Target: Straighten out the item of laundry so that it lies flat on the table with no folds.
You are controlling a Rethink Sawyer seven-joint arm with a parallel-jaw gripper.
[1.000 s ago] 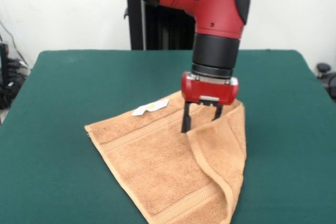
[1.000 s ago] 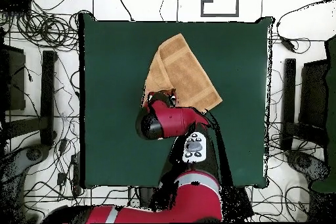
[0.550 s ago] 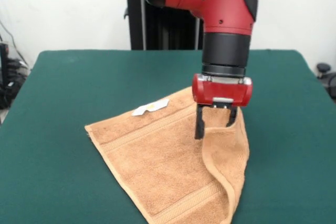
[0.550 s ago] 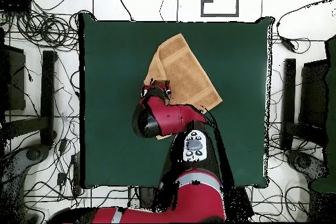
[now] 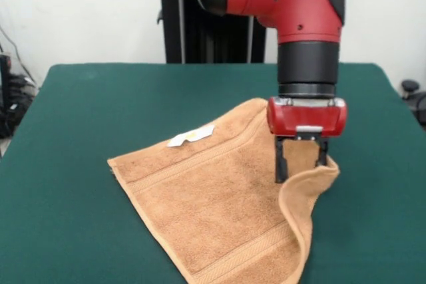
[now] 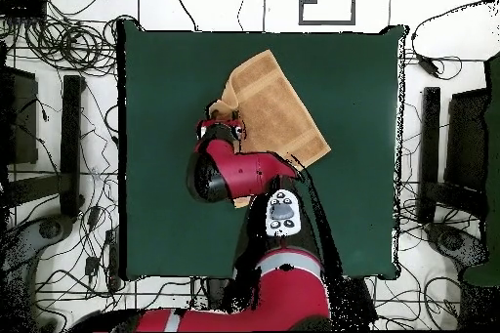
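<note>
The item of laundry (image 5: 213,197) is an orange-tan towel lying on the green table (image 5: 80,98), with a white tag (image 5: 190,136) at its far edge. Its right side is folded over, and the fold's edge rises in a curl at my gripper (image 5: 301,169). The gripper points straight down and is open at that raised edge of the item of laundry, just above the table. In the overhead view the item of laundry (image 6: 278,104) spreads out beyond the gripper (image 6: 221,130), and the arm hides the part of it nearest the base.
Green table (image 6: 361,202) extends wide on all sides of the towel. A black stand (image 5: 200,38) rises behind the table's far edge. Cables and dark equipment (image 6: 59,144) lie on the floor around the table.
The gripper has moved to the right in the front view, drawing the folded flap with it. More of the towel's middle now lies uncovered and the fold sits farther right.
</note>
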